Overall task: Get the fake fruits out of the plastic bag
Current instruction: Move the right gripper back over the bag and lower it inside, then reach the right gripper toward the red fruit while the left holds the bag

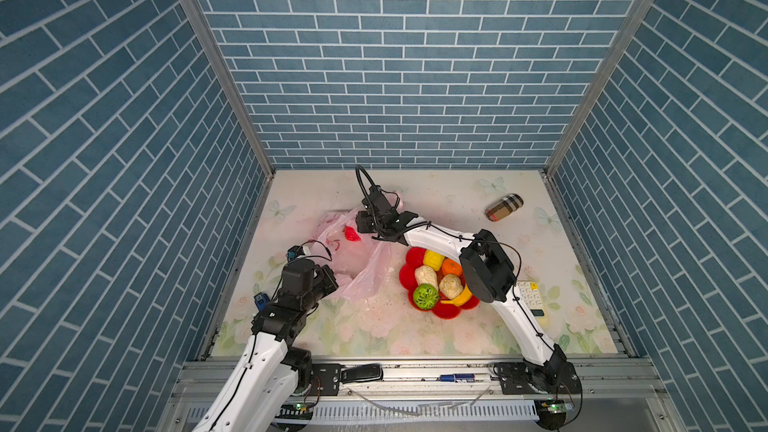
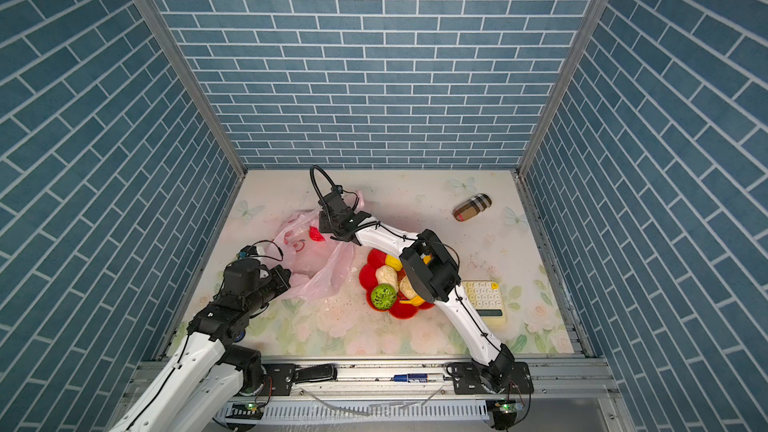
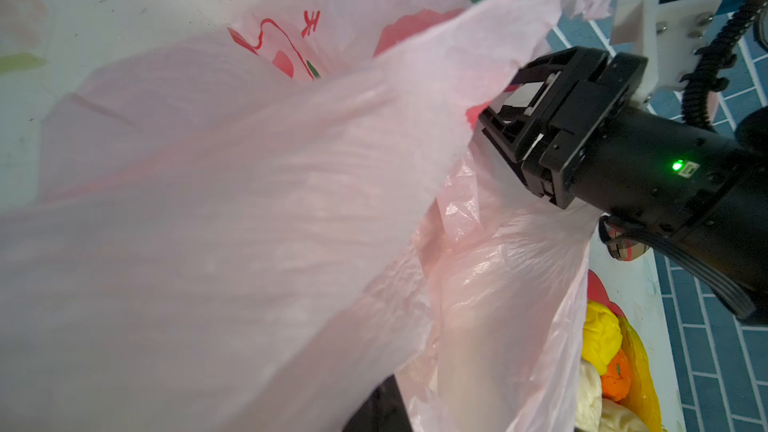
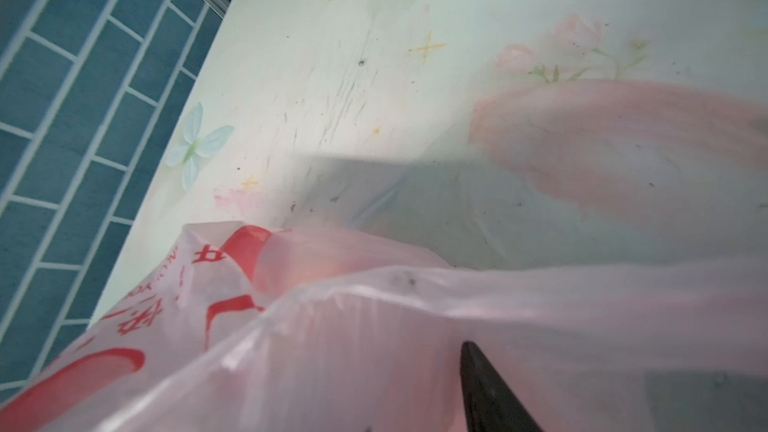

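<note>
On the bench (image 1: 415,326) the plastic bag (image 1: 365,268) is lying left of centre. Just beside it, the red dish (image 1: 449,312) is already carrying most of the fake fruits (image 1: 427,277). The left hand (image 1: 332,280) is pinching the bag's near edge, jaws fully together. The right hand (image 1: 360,226) is reaching across to the bag's far mouth, where the wrinkled red fruit (image 1: 352,233) is sitting, probably the last one left to take out.

The next move is asking for a grip on that fruit alone, without catching the film. The left wrist view is showing the jaws going into the mouth with a red sliver between them. Whether they are gripping it, I cannot tell. The right wrist view is giving only film, bare bench, wall and one dark fingertip (image 4: 490,388).
</note>
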`<act>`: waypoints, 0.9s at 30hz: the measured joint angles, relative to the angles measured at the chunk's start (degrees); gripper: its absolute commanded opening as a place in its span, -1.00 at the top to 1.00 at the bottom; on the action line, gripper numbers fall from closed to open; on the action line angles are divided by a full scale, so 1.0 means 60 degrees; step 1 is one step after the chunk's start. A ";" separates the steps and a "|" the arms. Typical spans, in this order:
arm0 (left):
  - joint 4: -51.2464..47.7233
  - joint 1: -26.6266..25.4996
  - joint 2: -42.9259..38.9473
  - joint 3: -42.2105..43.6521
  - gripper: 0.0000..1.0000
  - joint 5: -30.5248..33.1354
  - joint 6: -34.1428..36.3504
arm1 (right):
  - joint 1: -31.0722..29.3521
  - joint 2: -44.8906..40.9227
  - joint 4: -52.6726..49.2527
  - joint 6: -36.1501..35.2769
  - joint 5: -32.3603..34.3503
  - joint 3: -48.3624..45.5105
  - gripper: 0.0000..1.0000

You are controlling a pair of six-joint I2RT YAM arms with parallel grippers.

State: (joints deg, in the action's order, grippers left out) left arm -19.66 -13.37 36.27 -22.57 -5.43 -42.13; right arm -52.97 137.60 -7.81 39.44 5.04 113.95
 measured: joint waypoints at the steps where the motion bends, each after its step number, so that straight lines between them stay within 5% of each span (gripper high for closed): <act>1: -0.0004 0.0000 0.0004 0.0000 0.95 0.0000 0.0004 | 0.0000 0.0000 0.0186 -0.0007 -0.0066 -0.0007 0.31; 11: 0.0208 0.0000 0.0561 0.0004 0.95 0.0047 0.0036 | 0.0000 -0.0007 0.1082 -0.0412 -0.0565 -0.0259 1.00; 27: 0.1224 0.0000 0.1530 0.0004 0.95 0.0510 0.0055 | -0.0120 -0.1464 0.0838 -0.1829 -0.1326 -0.0739 1.00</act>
State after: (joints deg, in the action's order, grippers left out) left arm -12.32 -13.37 45.45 -22.55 -2.37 -41.80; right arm -53.69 128.81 -2.79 28.47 -2.92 109.51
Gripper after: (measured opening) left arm 0.048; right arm 0.044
